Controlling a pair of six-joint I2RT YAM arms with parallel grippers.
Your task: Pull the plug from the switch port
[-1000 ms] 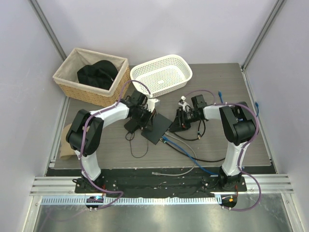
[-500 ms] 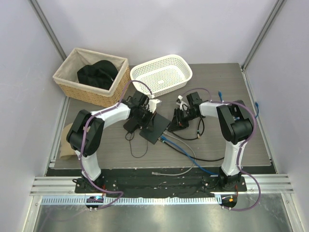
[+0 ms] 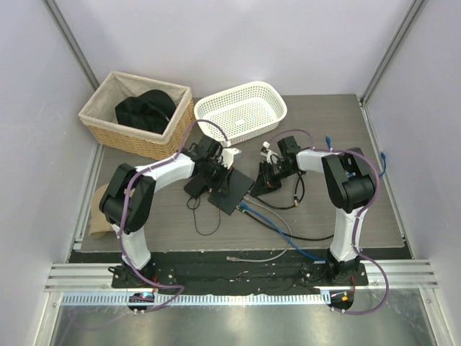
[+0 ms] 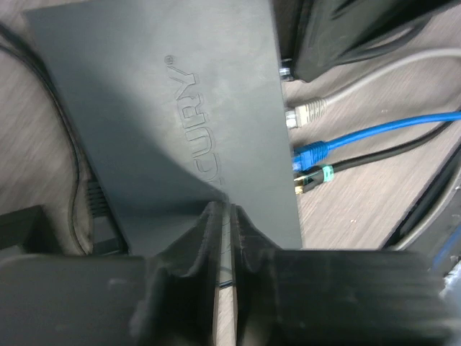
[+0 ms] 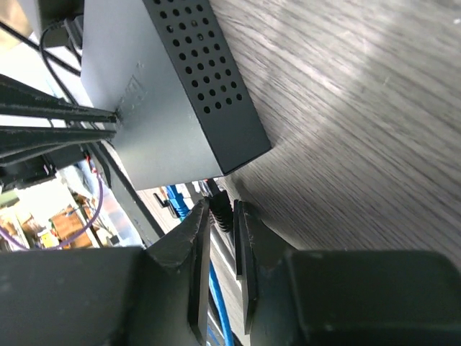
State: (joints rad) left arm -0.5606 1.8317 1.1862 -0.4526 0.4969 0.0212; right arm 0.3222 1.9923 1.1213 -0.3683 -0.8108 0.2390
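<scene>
Matt black casing on the switch (image 4: 180, 130), smooth on top with raised lettering, side wall punched with small holes. Grey wood-grain surface (image 5: 360, 108), faint sheen; fingers (image 5: 198, 267) in dull black plastic. Woven wicker basket (image 3: 130, 140) with pale cloth lining; white perforated plastic basket (image 3: 248, 132); smooth blue cable (image 4: 374, 133).

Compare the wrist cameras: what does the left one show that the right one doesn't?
Left wrist only: the lettering on top of the switch, the grey plug, the shut left fingers. Right wrist only: vent holes on its side, right fingers straddling a black plug. Both: the switch, the blue cable, probably that black plug.
</scene>
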